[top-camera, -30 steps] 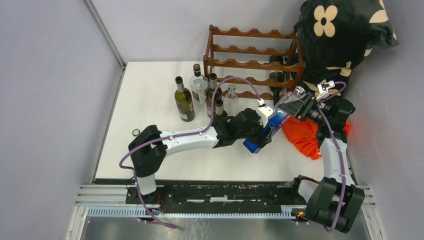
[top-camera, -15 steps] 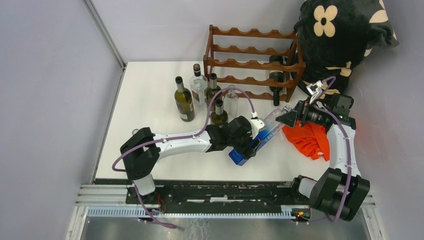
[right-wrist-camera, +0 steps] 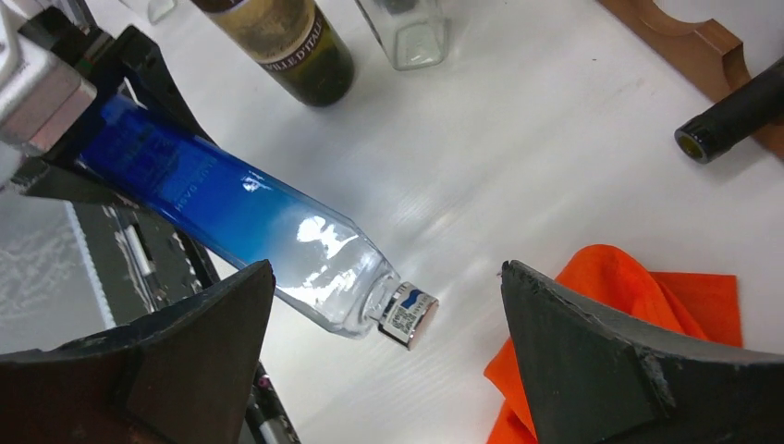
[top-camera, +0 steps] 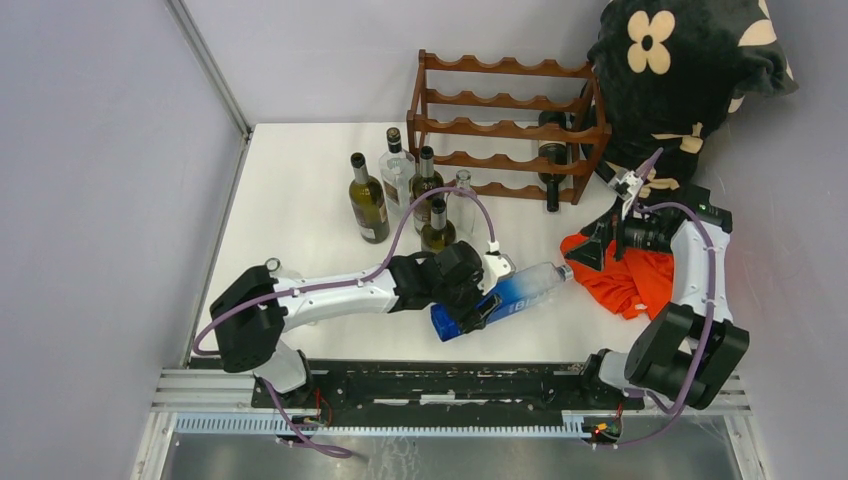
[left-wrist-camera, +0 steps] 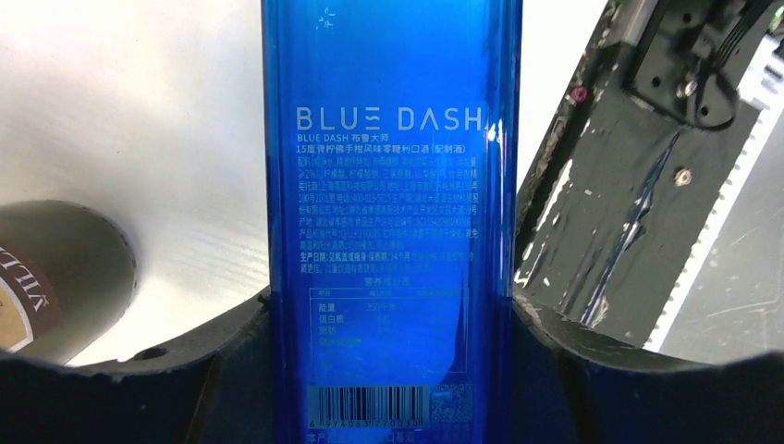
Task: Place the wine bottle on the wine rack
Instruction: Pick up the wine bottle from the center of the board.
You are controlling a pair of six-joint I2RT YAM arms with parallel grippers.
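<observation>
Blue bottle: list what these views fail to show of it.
- Left wrist view: the blue bottle has its upper end cut off by the top edge, and its fine print is too small to read.
- Top view: the left gripper covers its lower body.
- Right wrist view: its base is hidden behind that gripper.

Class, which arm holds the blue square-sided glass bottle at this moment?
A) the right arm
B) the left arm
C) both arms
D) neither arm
B: the left fingers clamp the blue square-sided glass bottle; the right fingers stand open, clear of it.
</observation>
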